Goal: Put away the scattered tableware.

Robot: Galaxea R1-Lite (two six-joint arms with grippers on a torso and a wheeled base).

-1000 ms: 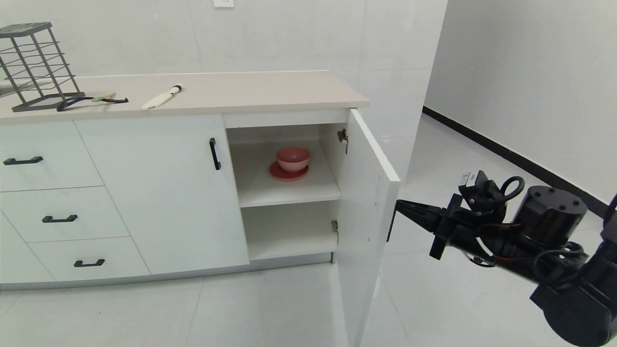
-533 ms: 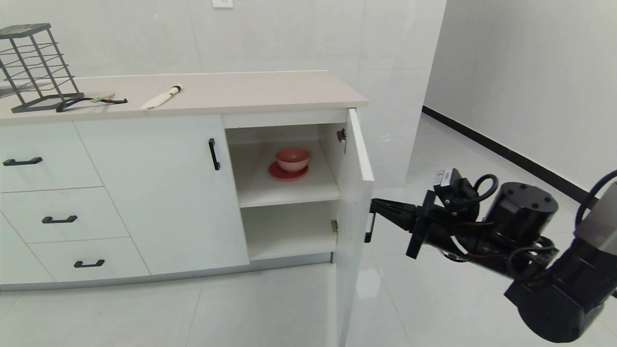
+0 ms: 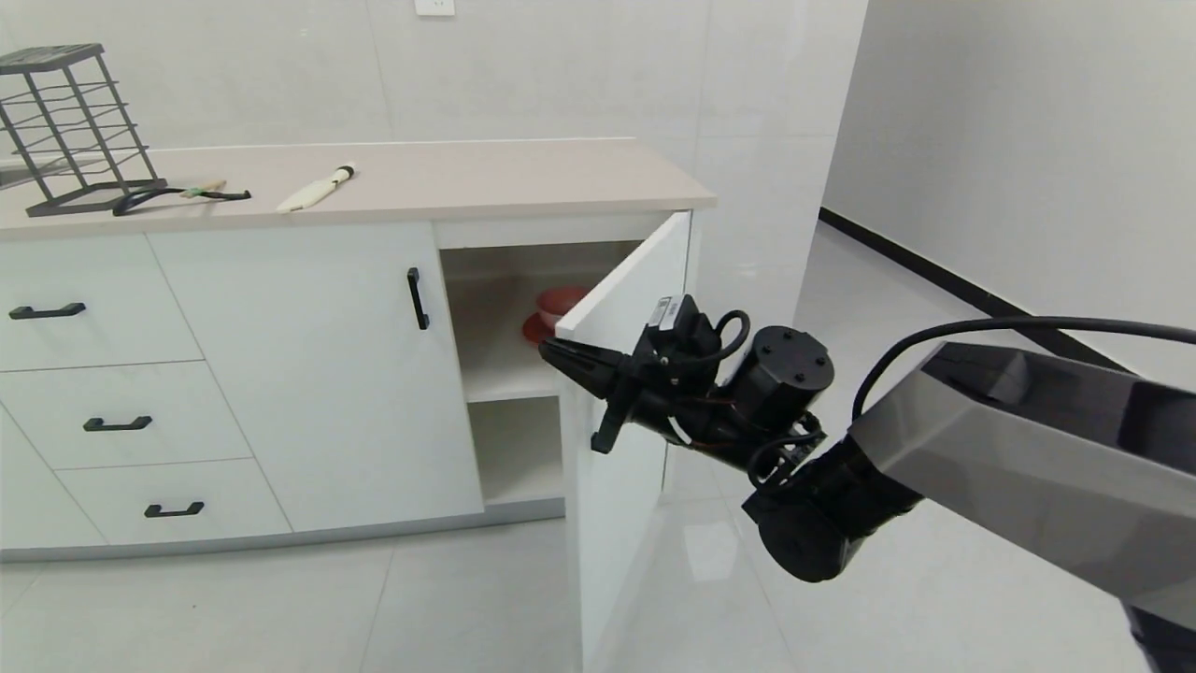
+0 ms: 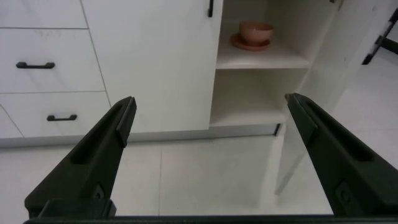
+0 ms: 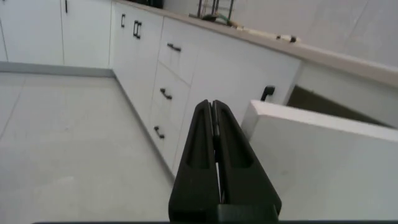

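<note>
**Head view: right gripper shut at the part-open cabinet door, tableware on the upper shelf**

In the head view you find the right gripper [image 3: 553, 349] at the centre of the frame. Its two fingers are pressed together and hold nothing. It lies across the outer face of the cabinet door [image 3: 617, 523], with its tip just past the door's free edge. You cannot tell whether it touches the panel. The door stands part open and covers the right half of the opening.

Behind the door's upper edge, on the upper shelf [image 3: 495, 374], sits the pink bowl [image 3: 558, 300]. Under it is the red plate [image 3: 532, 329]. Both are half hidden by the door.

On the countertop [image 3: 486, 178], toward the upper left of the frame, lie a cream-white utensil [image 3: 315, 188] and a dark utensil [image 3: 177, 195]. The dark utensil is just beside a black wire rack [image 3: 70, 126].

In the left wrist view your left gripper [image 4: 210, 102] is spread wide and empty. It faces the cabinet front across the tiled floor [image 4: 186, 180]. At the top of that frame, between the fingers, you see the bowl standing on the plate on the shelf, with the door to their right.

In the right wrist view the closed fingers run up the middle of the frame. The door's top edge shows at the right, just beside them.
</note>
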